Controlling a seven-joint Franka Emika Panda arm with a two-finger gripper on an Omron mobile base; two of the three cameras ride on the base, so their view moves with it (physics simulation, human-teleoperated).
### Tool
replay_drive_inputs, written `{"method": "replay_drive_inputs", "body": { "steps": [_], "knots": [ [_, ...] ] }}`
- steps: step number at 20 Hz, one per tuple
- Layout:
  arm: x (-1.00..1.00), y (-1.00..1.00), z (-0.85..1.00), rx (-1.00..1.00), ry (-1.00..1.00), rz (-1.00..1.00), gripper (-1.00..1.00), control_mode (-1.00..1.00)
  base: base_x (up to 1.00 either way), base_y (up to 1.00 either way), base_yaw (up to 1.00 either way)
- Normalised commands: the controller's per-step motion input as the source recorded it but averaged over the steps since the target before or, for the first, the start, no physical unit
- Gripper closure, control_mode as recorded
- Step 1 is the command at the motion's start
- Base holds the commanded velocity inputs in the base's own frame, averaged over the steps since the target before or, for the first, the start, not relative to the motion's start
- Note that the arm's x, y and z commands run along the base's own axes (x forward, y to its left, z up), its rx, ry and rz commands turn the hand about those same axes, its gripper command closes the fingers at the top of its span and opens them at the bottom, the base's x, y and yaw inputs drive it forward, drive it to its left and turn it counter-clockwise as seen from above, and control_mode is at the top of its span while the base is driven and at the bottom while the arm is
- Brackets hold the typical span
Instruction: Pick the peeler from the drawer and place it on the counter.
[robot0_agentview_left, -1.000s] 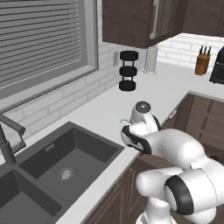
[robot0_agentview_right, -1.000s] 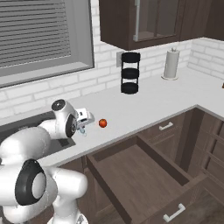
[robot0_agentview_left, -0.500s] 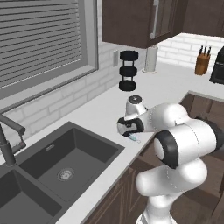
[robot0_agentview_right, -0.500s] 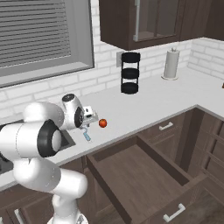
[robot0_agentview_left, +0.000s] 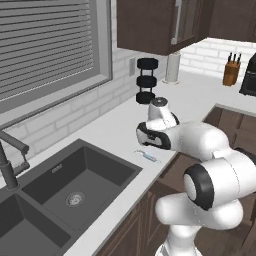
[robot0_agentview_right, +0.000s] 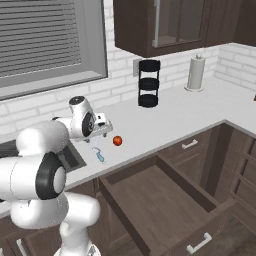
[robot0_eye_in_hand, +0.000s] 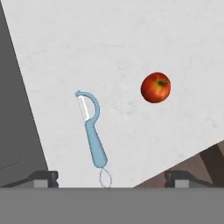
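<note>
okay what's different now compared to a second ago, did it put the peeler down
Yes. The pincer has let go of the peeler, which now lies flat on the counter between the sink and the apple, and the hand has lifted clear. The apple, the open drawer and the black tiered rack stayed put.

Peeler (robot0_eye_in_hand: 93, 135) pale-blue plastic; counter (robot0_eye_in_hand: 131, 39) smooth matt off-white; drawer (robot0_agentview_right: 160, 200) brown wood.

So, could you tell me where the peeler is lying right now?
The peeler lies flat on the counter near its front edge, between the sink and the red fruit, under the open gripper.
</note>
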Motion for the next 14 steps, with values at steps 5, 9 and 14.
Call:
{"method": "replay_drive_inputs", "body": {
  "steps": [5, 9, 14],
  "knots": [
    [-0.73, -1.0, 0.95, 0.26, 0.13, -0.04, -1.0, -1.0, 0.0, 0.0, 0.0],
    [-0.71, -1.0, 0.55, 0.39, 0.06, -0.05, -1.0, -1.0, 0.0, 0.0, 0.0],
    [-0.98, -0.34, 0.03, 0.42, -0.19, -0.15, -1.0, -1.0, 0.0, 0.0, 0.0]
  ]
}}
